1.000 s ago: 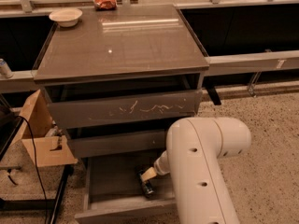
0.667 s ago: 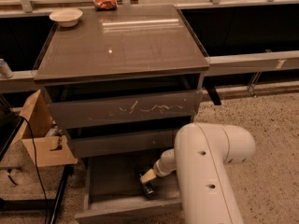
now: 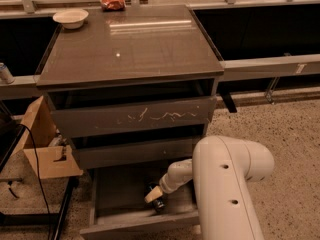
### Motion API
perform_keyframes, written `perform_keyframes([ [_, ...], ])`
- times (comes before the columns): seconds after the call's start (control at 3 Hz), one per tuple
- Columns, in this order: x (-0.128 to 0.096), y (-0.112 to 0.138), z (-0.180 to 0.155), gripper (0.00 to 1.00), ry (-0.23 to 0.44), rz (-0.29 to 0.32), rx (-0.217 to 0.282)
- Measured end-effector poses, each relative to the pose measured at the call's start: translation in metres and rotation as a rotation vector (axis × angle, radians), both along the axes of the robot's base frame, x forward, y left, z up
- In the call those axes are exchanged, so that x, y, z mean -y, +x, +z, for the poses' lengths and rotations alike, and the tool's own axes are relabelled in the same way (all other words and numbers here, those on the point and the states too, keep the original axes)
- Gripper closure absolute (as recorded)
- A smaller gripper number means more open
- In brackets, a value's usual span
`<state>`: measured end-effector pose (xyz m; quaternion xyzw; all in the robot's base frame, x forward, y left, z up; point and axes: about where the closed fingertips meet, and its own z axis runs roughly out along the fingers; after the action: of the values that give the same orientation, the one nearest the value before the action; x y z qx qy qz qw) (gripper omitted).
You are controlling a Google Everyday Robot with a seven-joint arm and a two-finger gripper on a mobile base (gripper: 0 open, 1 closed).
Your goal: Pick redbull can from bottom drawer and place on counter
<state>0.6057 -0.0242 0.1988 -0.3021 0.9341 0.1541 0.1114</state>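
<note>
The white arm fills the near right of the scene and bends down and left into the bottom drawer, which is pulled out toward the near side below the cabinet. At its end the gripper, a pale tan tip, sits low over the drawer's grey floor, right of centre. A small dark shape just beneath and to the near right of it looks like the redbull can, touching or nearly touching the gripper. The spot is dim and partly hidden by the wrist, so I cannot tell how far open the gripper is or whether it has hold of the can.

Above are two more drawer fronts (the upper one carries white scratches). The glossy grey-brown counter bears a white bowl at its far left corner, with a red snack bag just beyond the far edge. A cardboard box stands on the floor left of the cabinet.
</note>
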Motion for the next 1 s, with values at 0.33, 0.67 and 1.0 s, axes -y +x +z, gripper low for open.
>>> perform_keyframes([
  [0.33, -0.002, -0.001, -0.008, 0.00, 0.004, -0.012, -0.010],
  [0.67, -0.006, 0.003, -0.034, 0.00, 0.002, -0.048, -0.010],
  [1.0, -0.012, 0.010, -0.066, 0.00, 0.001, -0.081, -0.008],
])
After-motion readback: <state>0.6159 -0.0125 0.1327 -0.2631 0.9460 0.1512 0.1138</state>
